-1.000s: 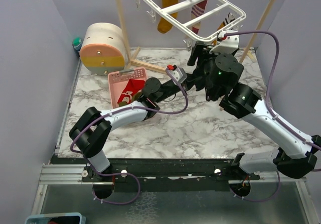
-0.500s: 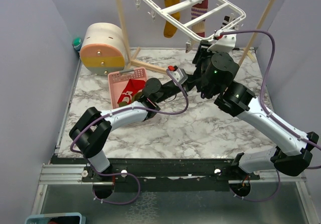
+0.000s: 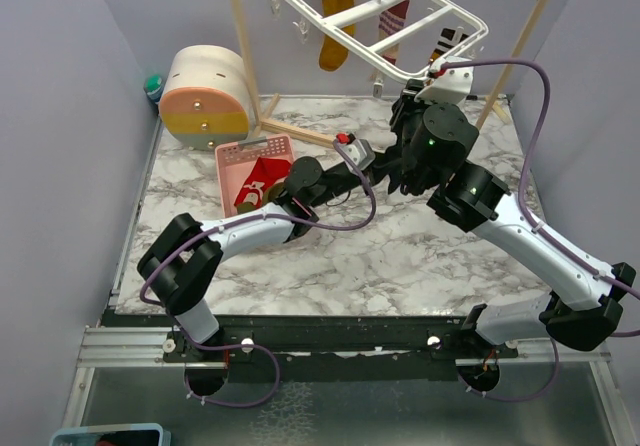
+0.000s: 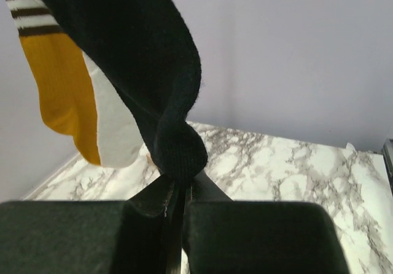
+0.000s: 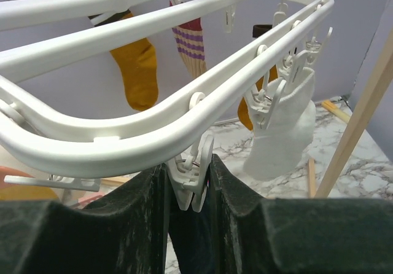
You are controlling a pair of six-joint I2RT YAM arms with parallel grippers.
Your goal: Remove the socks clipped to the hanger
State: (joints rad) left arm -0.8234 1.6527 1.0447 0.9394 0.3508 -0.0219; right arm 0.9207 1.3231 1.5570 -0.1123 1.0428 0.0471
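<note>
One black sock [image 4: 141, 59] pinched in left pincer [image 4: 178, 191]

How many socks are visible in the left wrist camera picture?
3. A black sock hangs in the centre, its tip between the left fingers; a mustard sock hangs at the left; a white sock is beside it. More may hang outside this view.

Right gripper closes in on a clip!
The right gripper [image 5: 190, 179], wide open a second ago, now has its jaws drawn in against a white clip [image 5: 187, 191] under the near rail of the hanger [image 5: 153, 126], and the right arm's elbow has edged left.
</note>
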